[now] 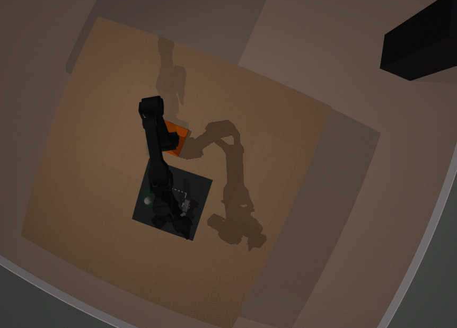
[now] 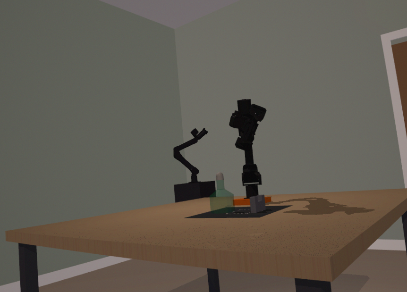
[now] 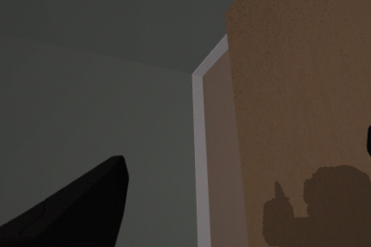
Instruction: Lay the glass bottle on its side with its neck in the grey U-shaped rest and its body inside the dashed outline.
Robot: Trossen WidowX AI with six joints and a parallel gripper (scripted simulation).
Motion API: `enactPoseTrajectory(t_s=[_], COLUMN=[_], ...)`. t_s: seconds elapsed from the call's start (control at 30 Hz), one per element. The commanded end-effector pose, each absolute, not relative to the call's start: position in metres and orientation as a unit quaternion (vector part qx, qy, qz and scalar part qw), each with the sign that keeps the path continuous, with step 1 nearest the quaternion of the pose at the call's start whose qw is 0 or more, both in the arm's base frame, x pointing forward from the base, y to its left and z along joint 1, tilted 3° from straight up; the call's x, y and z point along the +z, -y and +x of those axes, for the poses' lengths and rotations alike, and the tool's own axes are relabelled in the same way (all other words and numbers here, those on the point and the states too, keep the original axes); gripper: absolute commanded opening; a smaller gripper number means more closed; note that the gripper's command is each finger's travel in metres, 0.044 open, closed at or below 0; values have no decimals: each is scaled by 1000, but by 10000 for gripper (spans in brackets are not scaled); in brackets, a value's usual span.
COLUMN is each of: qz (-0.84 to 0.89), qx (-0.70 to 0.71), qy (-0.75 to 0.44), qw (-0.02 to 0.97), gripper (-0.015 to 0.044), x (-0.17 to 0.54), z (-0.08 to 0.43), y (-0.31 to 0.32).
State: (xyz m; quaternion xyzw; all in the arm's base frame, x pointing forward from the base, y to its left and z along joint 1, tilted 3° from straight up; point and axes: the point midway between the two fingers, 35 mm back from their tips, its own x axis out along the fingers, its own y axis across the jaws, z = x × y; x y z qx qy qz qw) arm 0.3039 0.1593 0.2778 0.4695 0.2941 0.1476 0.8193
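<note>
The pincer stood wide open and empty, raised well above the mat. Beneath the arm, the rest stood upright with no neck in it. The outline, partly hidden from above, held no bottle. To its side, the bottle stood upright on the mat, apparently intact. Grasping, tilting, laying down and release all appeared to remain; no stage of the task was complete.
</note>
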Motion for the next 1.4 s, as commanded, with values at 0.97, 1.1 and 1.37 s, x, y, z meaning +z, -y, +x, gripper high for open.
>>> enactPoseTrajectory(t_s=[0.97, 1.1, 1.37], qz=[515, 507, 507], qx=[-514, -522, -522], qy=[-481, -489, -490], qw=[489, 481, 481], gripper=[440, 440, 440], x=[147, 144, 144], z=[278, 279, 280], y=[61, 61, 54])
